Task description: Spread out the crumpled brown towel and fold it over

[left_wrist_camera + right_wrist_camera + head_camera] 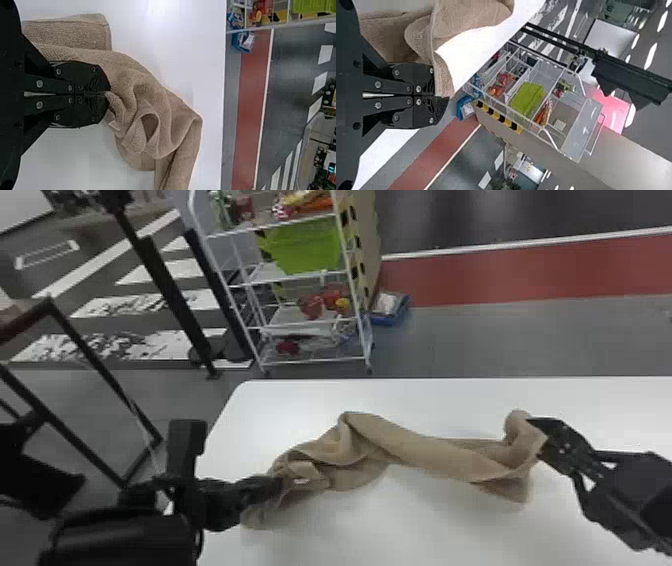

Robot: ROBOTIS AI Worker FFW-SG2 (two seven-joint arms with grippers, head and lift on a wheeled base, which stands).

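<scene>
Left end of the brown towel is pinched in the closed left gripper; right end, slightly farther out, in the closed right gripper. Bunched long axis is laid left-right over the table; outward pull probably needed.

Bench: we've got a lane on the near side, another along the far edge.
Towel: bars our middle, left pincer to right pincer.

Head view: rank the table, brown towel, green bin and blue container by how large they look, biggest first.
1. Table
2. Brown towel
3. Green bin
4. Blue container
</scene>
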